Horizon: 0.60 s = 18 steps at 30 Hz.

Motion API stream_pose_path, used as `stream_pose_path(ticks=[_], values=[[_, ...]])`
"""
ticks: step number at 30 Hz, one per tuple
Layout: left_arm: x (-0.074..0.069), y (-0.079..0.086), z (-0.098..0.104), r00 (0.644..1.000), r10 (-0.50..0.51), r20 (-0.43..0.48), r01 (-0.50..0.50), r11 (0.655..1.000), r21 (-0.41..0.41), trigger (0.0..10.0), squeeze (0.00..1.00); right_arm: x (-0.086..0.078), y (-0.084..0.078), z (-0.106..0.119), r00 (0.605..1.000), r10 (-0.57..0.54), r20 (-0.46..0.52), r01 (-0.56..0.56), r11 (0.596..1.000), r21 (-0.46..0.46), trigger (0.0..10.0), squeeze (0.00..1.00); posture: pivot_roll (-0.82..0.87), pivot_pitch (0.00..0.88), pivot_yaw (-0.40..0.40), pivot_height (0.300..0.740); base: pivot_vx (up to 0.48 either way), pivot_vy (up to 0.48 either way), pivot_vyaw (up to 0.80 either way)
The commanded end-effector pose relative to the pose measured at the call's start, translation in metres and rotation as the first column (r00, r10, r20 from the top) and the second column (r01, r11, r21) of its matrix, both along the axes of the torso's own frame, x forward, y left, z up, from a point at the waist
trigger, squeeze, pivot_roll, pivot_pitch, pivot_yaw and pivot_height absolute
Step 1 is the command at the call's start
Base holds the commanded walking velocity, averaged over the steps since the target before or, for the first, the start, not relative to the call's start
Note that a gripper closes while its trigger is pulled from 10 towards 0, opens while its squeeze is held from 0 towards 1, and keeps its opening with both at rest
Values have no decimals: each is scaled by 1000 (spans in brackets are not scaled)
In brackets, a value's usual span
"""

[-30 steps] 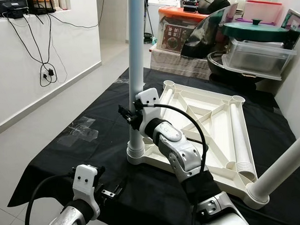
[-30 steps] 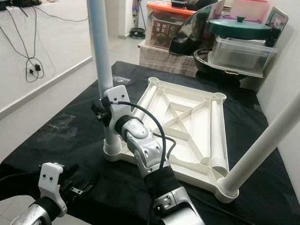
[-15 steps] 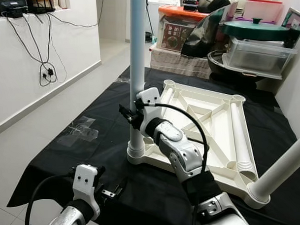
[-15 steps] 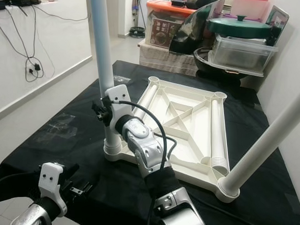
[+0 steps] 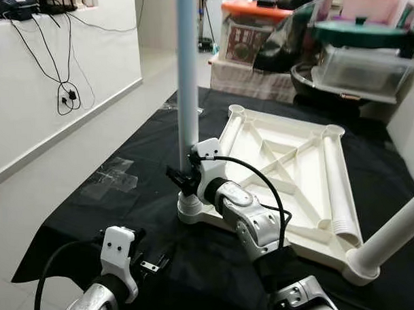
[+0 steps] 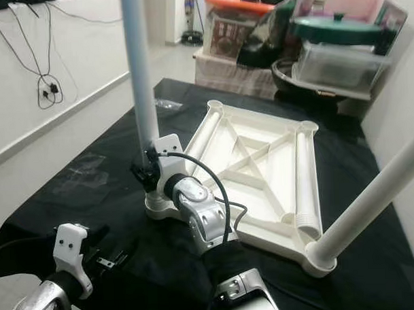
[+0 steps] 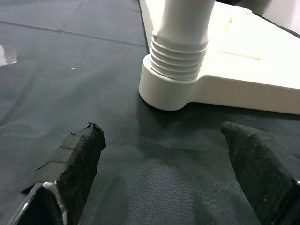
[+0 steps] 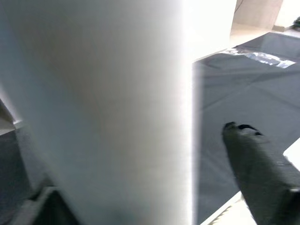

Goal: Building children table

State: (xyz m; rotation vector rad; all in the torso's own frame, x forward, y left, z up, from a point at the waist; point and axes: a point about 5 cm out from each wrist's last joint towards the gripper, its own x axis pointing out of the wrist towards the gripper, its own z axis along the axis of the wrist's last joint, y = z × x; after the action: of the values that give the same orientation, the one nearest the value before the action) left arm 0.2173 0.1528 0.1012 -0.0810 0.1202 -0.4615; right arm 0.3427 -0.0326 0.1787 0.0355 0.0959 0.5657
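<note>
The white plastic children's table top (image 5: 289, 159) lies upside down, ribbed underside up, on a black cloth (image 5: 107, 206). A tall white tubular leg (image 5: 187, 81) stands upright in the corner socket (image 5: 190, 211) of the table top nearest the robot's left. The right gripper (image 5: 181, 180) is open around this upright leg just above the socket, one black finger (image 8: 260, 173) visible beside the tube. A second white leg (image 5: 393, 230) rises tilted from the near right corner socket. A third white leg (image 5: 338, 184) lies flat along the right edge of the table top. The left gripper (image 7: 164, 173) hovers low over the cloth, just in front of the upright leg's socket, fingers spread apart and empty.
</note>
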Motion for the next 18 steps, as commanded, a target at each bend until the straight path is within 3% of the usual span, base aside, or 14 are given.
stream_pose_path(ticks=[1, 17, 18], values=[[0, -1, -4, 1000, -14, -19, 14, 1000, 19, 10000, 0, 1, -1, 7, 1000, -3, 20, 2, 1000, 21, 10000, 1000, 83, 0, -91, 740, 0, 0, 0], [0, 0, -4, 1000, -22, -18, 22, 999, 24, 10000, 0, 4, -13, 20, 997, -10, 75, 6, 999, 46, 10000, 1000, 84, 0, -83, 740, 0, 0, 0], [1, 0, -4, 1000, -21, -17, 21, 999, 24, 10000, 0, 1, -9, 22, 996, 22, 88, -28, 997, 67, 0, 1000, 85, 0, -84, 740, 0, 0, 0]])
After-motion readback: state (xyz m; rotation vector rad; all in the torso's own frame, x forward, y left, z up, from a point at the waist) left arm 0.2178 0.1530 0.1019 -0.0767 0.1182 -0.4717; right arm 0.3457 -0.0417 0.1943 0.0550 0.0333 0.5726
